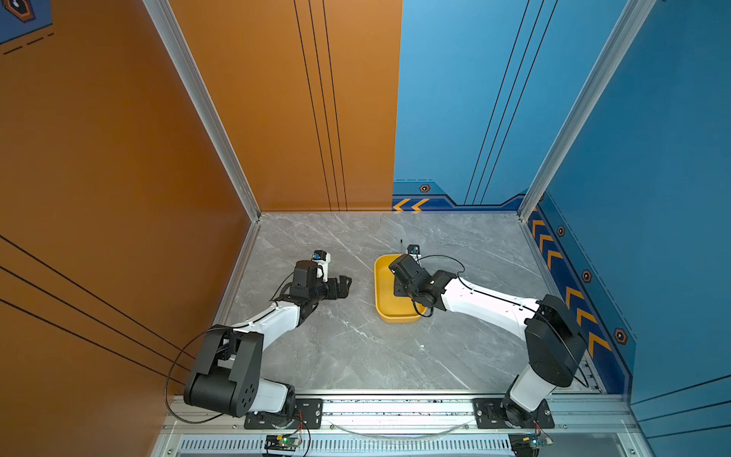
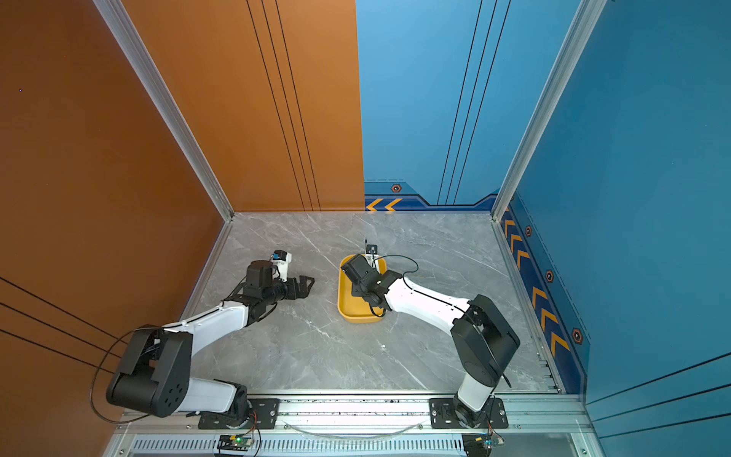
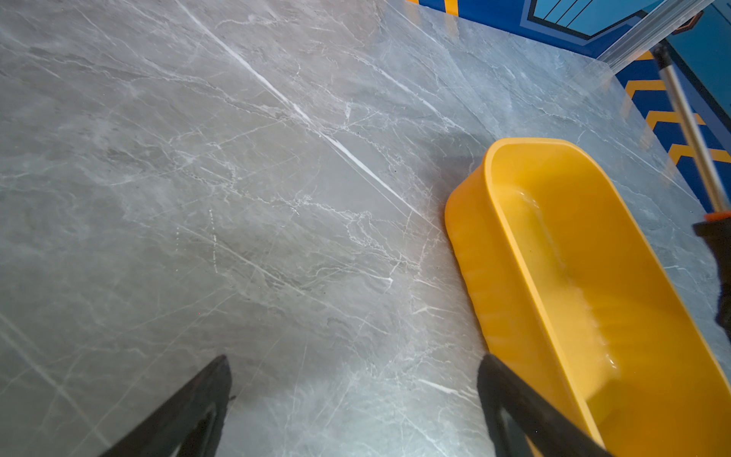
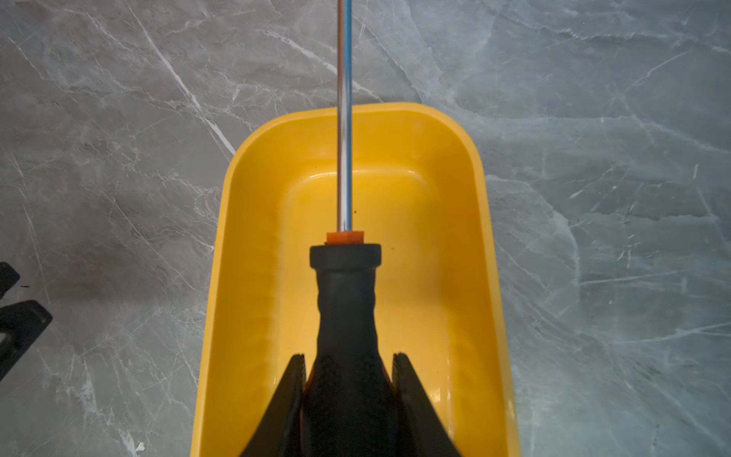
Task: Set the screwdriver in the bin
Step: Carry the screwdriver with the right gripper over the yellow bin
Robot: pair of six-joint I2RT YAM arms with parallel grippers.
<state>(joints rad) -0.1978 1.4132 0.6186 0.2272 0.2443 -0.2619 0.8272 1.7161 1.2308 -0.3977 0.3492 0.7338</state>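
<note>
The yellow bin (image 1: 380, 294) (image 2: 343, 298) lies on the grey marble table, right of centre. In the right wrist view my right gripper (image 4: 349, 356) is shut on the black handle of the screwdriver (image 4: 345, 300), held over the inside of the bin (image 4: 245, 237). The metal shaft runs out past the bin's far rim, and its tip (image 1: 401, 242) (image 2: 366, 241) shows in both top views. My left gripper (image 1: 347, 285) (image 2: 310, 284) (image 3: 354, 360) stands open and empty just left of the bin (image 3: 514, 245). The screwdriver's shaft (image 3: 688, 126) shows at the edge of the left wrist view.
Orange wall panels close the left side and the left half of the back, and blue panels the right side and the right half of the back. An aluminium rail (image 1: 395, 407) with both arm bases runs along the front edge. The left gripper's fingers (image 4: 17, 324) show at the side of the right wrist view.
</note>
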